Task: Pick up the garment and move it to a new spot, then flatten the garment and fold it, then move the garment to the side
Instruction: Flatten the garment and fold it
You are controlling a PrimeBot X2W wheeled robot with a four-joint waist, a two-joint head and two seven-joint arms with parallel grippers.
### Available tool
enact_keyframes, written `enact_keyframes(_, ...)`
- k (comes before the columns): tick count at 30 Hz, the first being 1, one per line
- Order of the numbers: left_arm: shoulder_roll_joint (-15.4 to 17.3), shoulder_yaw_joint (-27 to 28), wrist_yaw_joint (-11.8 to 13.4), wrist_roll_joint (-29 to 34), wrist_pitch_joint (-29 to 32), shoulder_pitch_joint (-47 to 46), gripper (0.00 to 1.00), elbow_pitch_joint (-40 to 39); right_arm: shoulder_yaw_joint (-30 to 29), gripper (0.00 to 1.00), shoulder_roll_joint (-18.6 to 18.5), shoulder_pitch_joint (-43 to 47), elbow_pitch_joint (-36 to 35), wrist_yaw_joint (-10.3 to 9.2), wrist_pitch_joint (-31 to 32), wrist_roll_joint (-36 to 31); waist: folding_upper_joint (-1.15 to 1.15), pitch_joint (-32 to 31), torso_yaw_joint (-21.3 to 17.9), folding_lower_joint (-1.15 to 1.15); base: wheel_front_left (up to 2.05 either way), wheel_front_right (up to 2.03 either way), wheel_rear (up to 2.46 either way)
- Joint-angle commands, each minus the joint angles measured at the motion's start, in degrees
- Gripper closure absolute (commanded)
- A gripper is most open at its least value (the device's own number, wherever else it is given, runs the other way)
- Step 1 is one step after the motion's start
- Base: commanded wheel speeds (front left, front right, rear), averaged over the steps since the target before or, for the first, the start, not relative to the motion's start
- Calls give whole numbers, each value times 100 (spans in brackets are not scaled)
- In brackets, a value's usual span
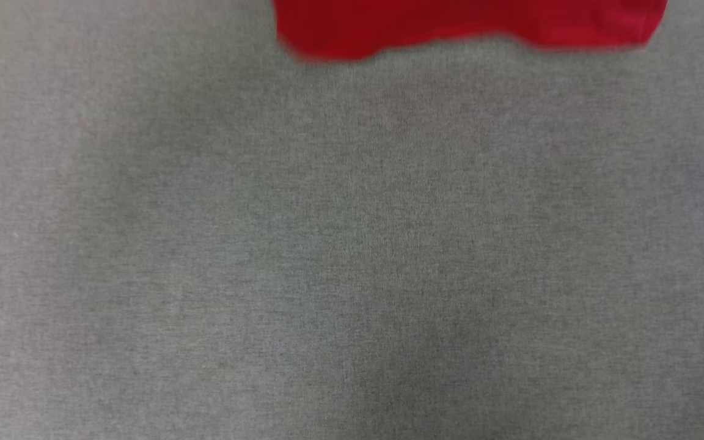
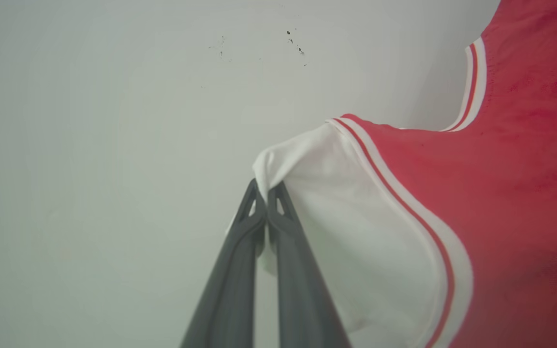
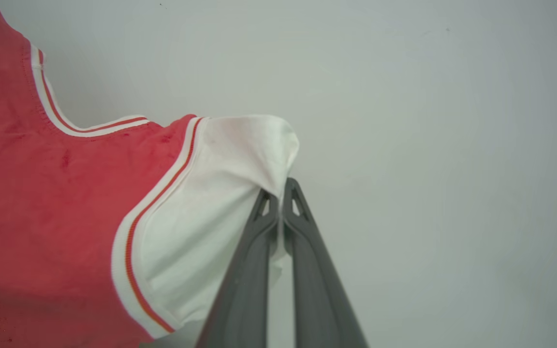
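The left gripper is clamped on the red jersey T-shirt: its two dark fingers are pressed together at centre frame of the left wrist view, pinching a bunched fold at the outer edge of a white sleeve. The right gripper does the same on the other white sleeve, jaws closed on a tuck of cloth at the middle of the right wrist view. Between the two holds the shirt hangs in the air, its striped collar dipping at the upper right of the left wrist view. In the head view only the blurred red hem shows, along the top edge, above the grey woven surface.

The fabric looks light, soft and limp. It sags and puckers at each pinch, so it will likely swing and drape rather than hold any shape. The sleeve edges are thin, and a small tuck could slide out under a sharp pull. For flattening, holds at the shoulders or the hem corners, kept level and apart, should spread the body evenly.
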Motion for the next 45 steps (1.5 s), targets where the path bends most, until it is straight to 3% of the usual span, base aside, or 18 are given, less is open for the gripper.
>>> enact_keyframes(1,-34,49,10,91,-106,-300,100,171,-47,100,173,-360,250,-6,-155,-197,0,269,-29,-1,0,0,0)
enact_keyframes(10,-113,177,-91,86,-403,-775,100,799,13,100,589,-973,1068,-6,-677,-580,0,536,-23,-1,0,0,0)
enact_keyframes(21,-211,71,-289,-130,-814,-164,100,1424,516,100,769,-288,1630,-6,-1210,-329,0,759,-6,-1,0,0,0)
enact_keyframes(29,-236,-9,-316,-544,-1312,1387,100,1630,912,100,1063,1026,1896,-6,-1808,192,0,478,-65,-1,0,0,0)
enact_keyframes(35,-280,-31,-248,-860,-1579,2680,100,1403,1159,100,997,2086,1736,-6,-2274,586,0,150,2,-1,0,0,0)
enact_keyframes(45,204,-7,260,-1317,-1718,5161,100,272,1526,100,618,4169,1086,-6,-2703,1164,0,-706,7,-1,0,0,0)
